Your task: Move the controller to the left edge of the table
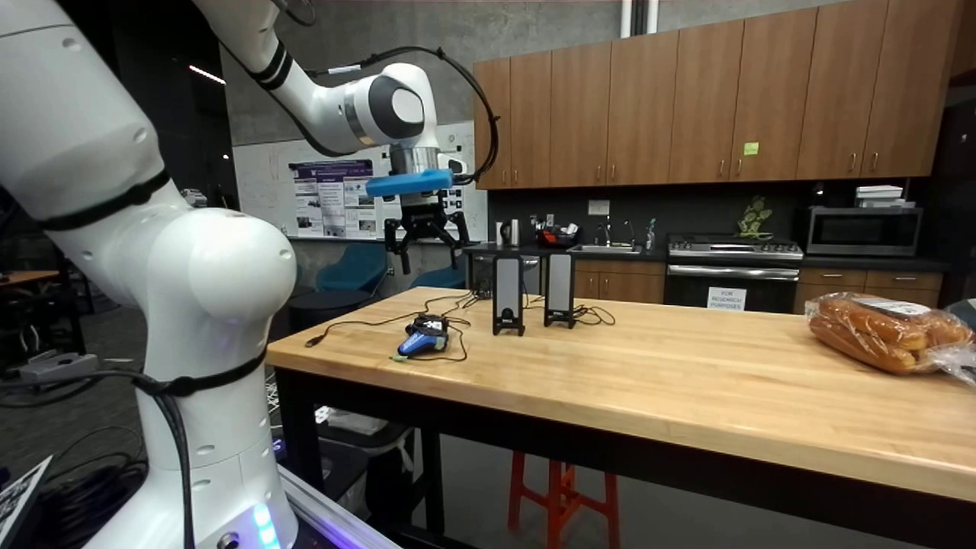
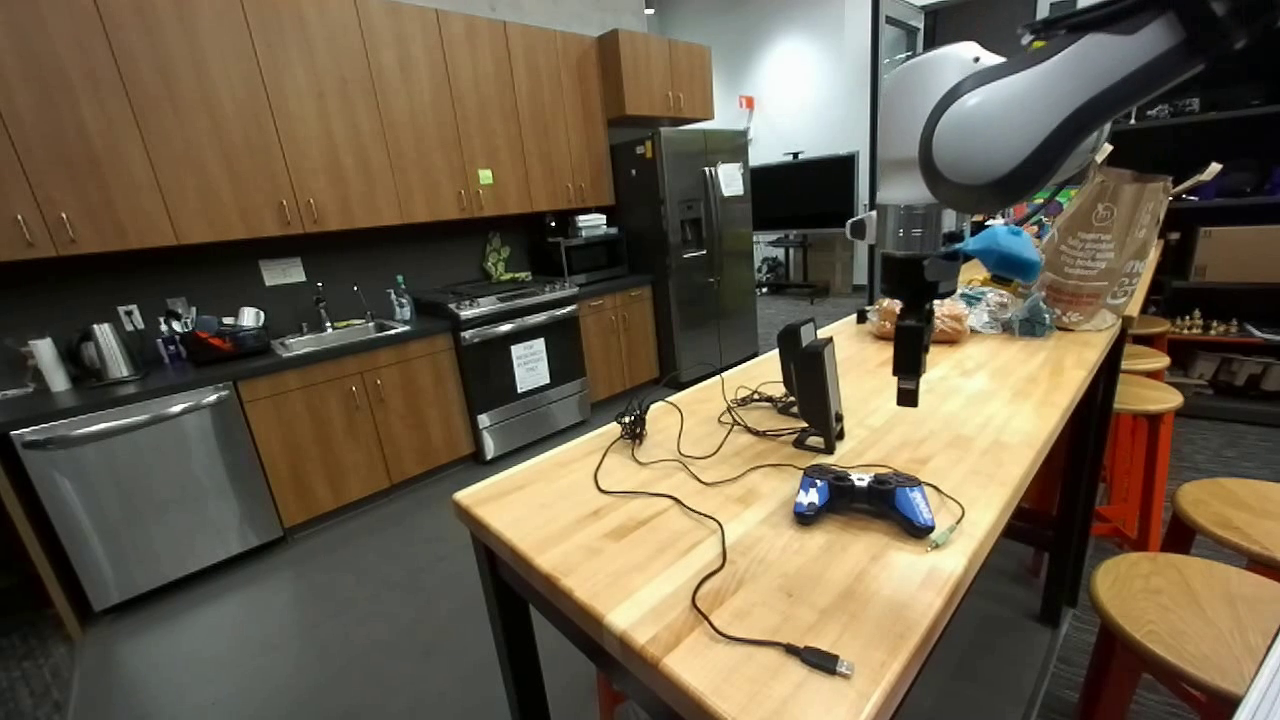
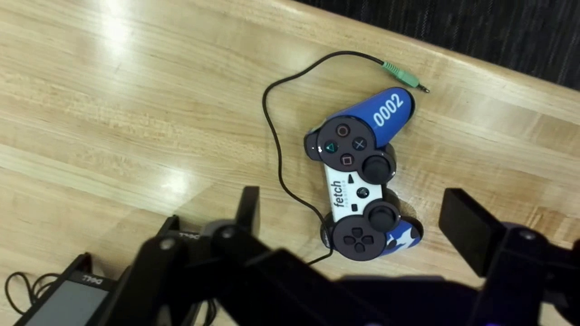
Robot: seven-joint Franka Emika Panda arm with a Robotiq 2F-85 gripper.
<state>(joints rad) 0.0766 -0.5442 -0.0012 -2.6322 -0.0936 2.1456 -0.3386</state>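
Kitchen cupboards (image 1: 648, 114) at the back; wood-topped table (image 1: 686, 374) out front, w/ two upright speakers (image 1: 508, 293) toward the far long edge. Nr the robot-side long edge, well short of the left edge: the controller (image 3: 355, 183), face up. Overhead, the gripper (image 3: 358, 222): empty, fingers (image 3: 469, 231) wide apart, one each side of the controller as seen from the wrist, well clear of the table in both ext. views.

No hold yet: prob. at the approach step, due to go straight down. Lined up, seemingly, closer to the D-pad end (image 3: 357, 240) than the middle; recheck while descending & shift toward the white centre for balance. Pinch across the body, not on a rounded handle (image 3: 385, 113) (prob. slippery). Go low enough to catch the sides, not just the thumbsticks (image 3: 377, 168), & stop short of pressing on the table. Mind the thin cord (image 3: 279, 158): draped over the D-pad end, w/ green plug (image 3: 401, 74) nr the robot-side edge, apt to get pinched or dragged. Once gripped, lift a touch, check for snags, then carry to the left edge, judged to be the short end w/ the USB plug (image 2: 822, 660) by its robot-side corner. Set down flat, off that plug, no overhang.
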